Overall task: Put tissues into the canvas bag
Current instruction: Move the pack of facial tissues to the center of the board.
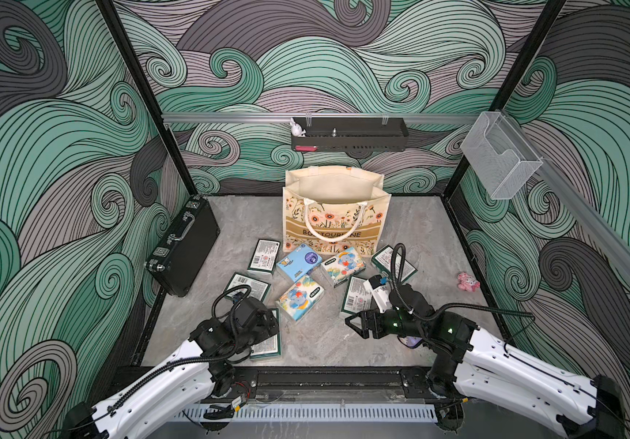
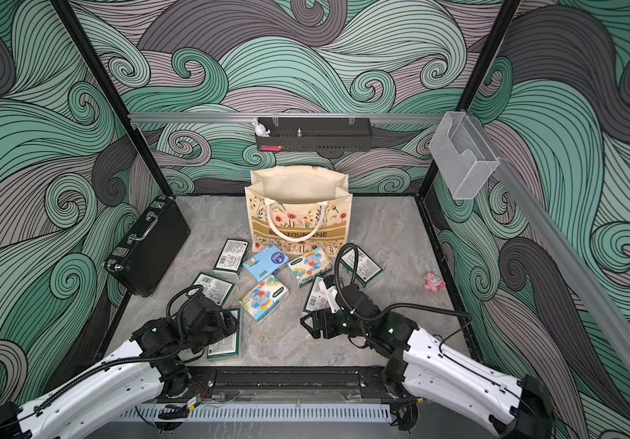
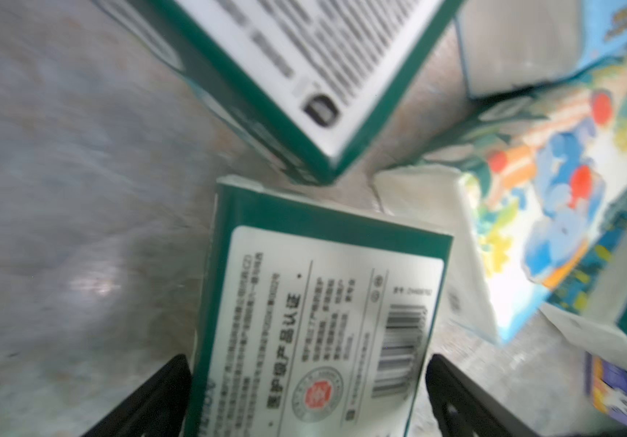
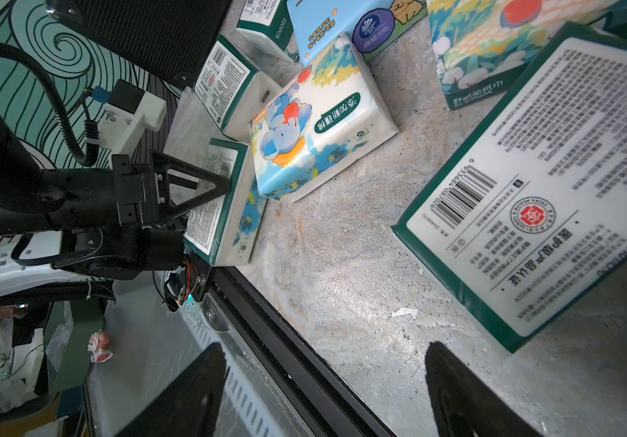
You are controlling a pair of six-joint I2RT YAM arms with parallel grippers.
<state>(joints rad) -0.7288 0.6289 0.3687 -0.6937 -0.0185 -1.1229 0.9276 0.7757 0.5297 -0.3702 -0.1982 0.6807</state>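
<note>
One black briefcase lies far left. Next, the left end effector stands spread astride a green-and-white tissue pack on the surface. It should sink lower and squeeze the long sides squarely, clear of the elephant pack nearby. The canvas bag stands open at the back, other packs crowding its foot. The right end effector hangs spread, empty; a pink toy lies beyond.

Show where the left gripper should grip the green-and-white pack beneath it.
Grip the green-and-white pack across its two long edges, coming down from above. It lies flat, label up, and its narrow width fits between the open jaws of the left gripper, which stand either side of it. Another green pack crowds its far short end.
</note>
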